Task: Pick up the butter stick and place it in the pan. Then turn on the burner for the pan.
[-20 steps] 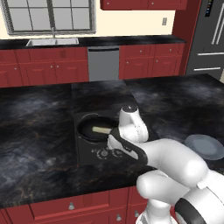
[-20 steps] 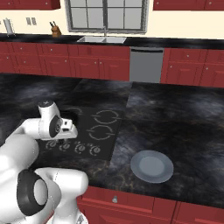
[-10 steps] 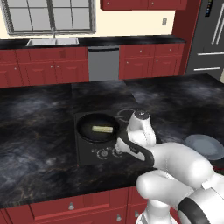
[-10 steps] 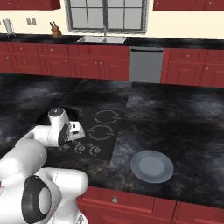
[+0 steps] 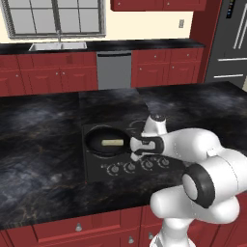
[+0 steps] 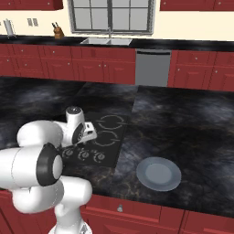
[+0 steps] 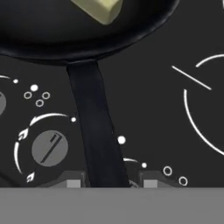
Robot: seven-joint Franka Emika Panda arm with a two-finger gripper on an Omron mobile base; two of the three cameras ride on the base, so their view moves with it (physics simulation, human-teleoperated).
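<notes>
The butter stick (image 5: 112, 142) already lies in the pan (image 5: 107, 141) on the cooktop (image 5: 94, 169) near the bench's (image 5: 38, 159) front edge, so the burner step is in hand. The tool (image 7: 112, 183) hovers low over the pan's handle (image 7: 96, 131), apparently released with nothing held, and must next shift to the knob (image 7: 49, 148) beside it and turn it. The bench is dark marble, with red cabinets (image 5: 48, 79), a sink (image 5: 58, 46) and a window (image 5: 55, 17) behind.

Pale butter stick (image 5: 112, 142) flat in black pan (image 5: 99, 144), on front-left burner.
</notes>
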